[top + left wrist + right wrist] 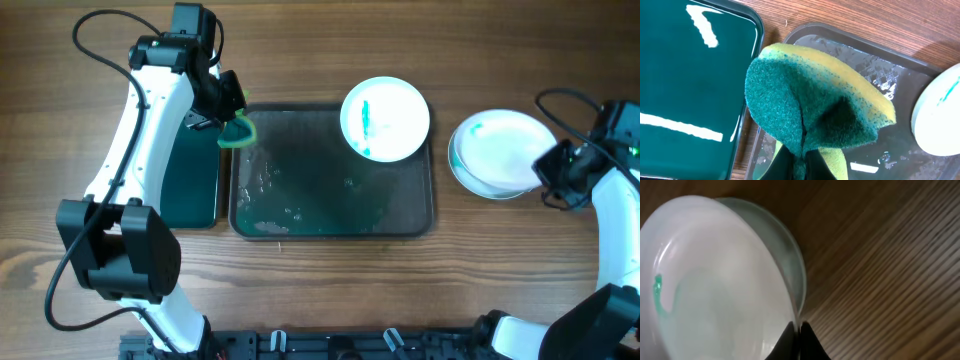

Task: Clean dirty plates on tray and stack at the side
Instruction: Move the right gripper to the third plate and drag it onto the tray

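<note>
The left arm (130, 140) reaches up from the near edge and bends right at the wrist — the left gripper (230, 118) points down, fingers (785, 162) pinched on a sponge (810, 100). The right arm (618, 215) curves in from the right — the right gripper (550, 172) faces left, fingers (786, 341) closed on a plate (715, 280) rim.

I take this for a robotics lab bench dressed up as a dishwashing station. My left arm (135, 130) and right arm (618, 215), white and black, rise from the near edge of a wood-grain surface (320, 50) beside a black rail (330, 345), with loose black cable (76, 38) looping in the open. The kitchen side is a handful of props: a wet grey tray (330, 190), a streaked plate (392, 120), a plate stack (500, 155), a sponge (238, 130) and a narrow green-lined tray (195, 180). My views end at the surface, so I cannot tell the room.
</note>
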You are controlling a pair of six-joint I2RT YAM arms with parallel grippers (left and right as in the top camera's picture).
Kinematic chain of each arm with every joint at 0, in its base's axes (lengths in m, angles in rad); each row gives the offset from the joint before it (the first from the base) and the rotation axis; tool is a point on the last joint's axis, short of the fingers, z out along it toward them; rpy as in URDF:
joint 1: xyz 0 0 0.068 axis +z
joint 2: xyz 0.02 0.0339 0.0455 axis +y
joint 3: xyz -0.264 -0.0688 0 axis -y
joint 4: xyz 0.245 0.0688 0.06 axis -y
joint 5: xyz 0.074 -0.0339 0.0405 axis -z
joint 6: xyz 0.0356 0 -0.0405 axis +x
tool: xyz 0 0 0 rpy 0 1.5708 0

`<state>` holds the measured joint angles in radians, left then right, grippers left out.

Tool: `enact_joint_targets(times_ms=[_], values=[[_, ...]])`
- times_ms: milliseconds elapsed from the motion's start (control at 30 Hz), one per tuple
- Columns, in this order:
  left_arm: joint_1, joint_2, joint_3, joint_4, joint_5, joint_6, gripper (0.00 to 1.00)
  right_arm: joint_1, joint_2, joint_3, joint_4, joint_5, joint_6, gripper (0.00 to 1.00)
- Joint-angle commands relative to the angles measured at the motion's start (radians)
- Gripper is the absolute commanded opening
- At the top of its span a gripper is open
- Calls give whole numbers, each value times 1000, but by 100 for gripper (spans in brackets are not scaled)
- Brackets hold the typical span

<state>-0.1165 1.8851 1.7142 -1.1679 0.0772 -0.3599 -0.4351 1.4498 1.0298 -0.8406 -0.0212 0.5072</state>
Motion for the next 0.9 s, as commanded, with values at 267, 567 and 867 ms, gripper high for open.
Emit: enact_joint_targets(times_ms=[267, 567, 867], values=[[-6, 11, 5, 0, 9, 12, 4, 17, 56, -139, 222, 20, -63, 16], [-6, 12, 5, 0, 13, 12, 4, 98, 56, 37, 200, -277, -194, 48], [-6, 12, 5, 0, 13, 12, 4, 463, 208, 241, 193, -129, -195, 52]])
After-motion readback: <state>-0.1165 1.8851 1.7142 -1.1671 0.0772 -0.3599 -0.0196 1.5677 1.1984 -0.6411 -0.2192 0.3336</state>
